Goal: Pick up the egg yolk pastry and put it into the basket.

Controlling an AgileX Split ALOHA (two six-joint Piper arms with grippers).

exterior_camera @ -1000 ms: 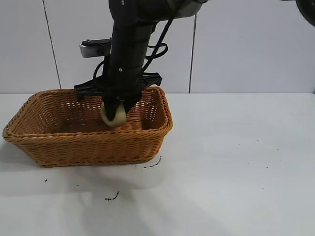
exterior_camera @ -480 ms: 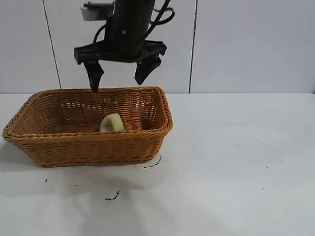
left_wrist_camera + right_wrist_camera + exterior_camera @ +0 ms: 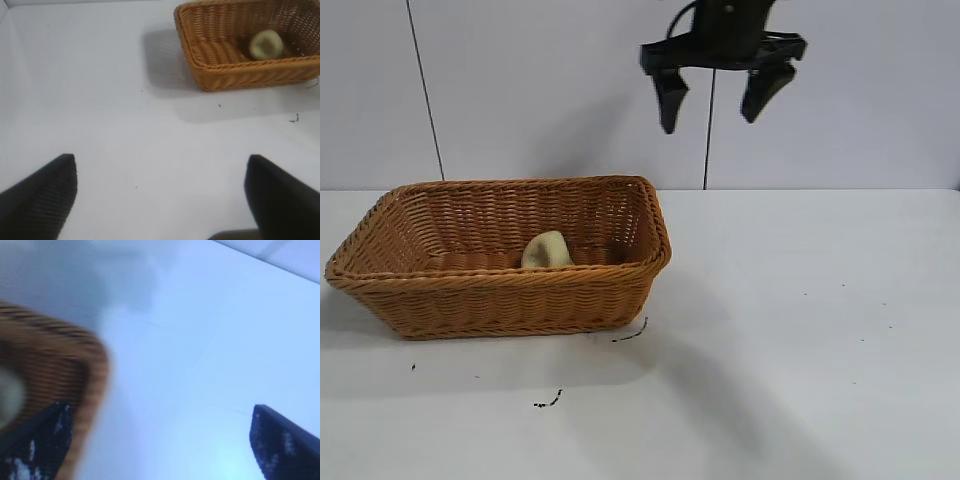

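The egg yolk pastry (image 3: 546, 250) lies inside the orange-brown wicker basket (image 3: 500, 300), towards its right end, leaning on the front wall. My right gripper (image 3: 710, 122) is open and empty, high above the table and up to the right of the basket. In the right wrist view the gripper (image 3: 160, 407) is spread wide, with the basket's corner (image 3: 95, 370) and a pale blur of the pastry (image 3: 7, 395) at the edge. My left gripper (image 3: 161, 157) is open and empty, far from the basket (image 3: 225, 75), in which the pastry (image 3: 266, 44) shows.
The basket stands on a white table at the left. Small black marks (image 3: 548, 402) lie on the table in front of it, with one (image 3: 632, 333) at its front right corner. A white panelled wall stands behind.
My right gripper let go of the pastry in the basket, opened, rose out of it and moved up and to the right. The pastry stays in the basket.
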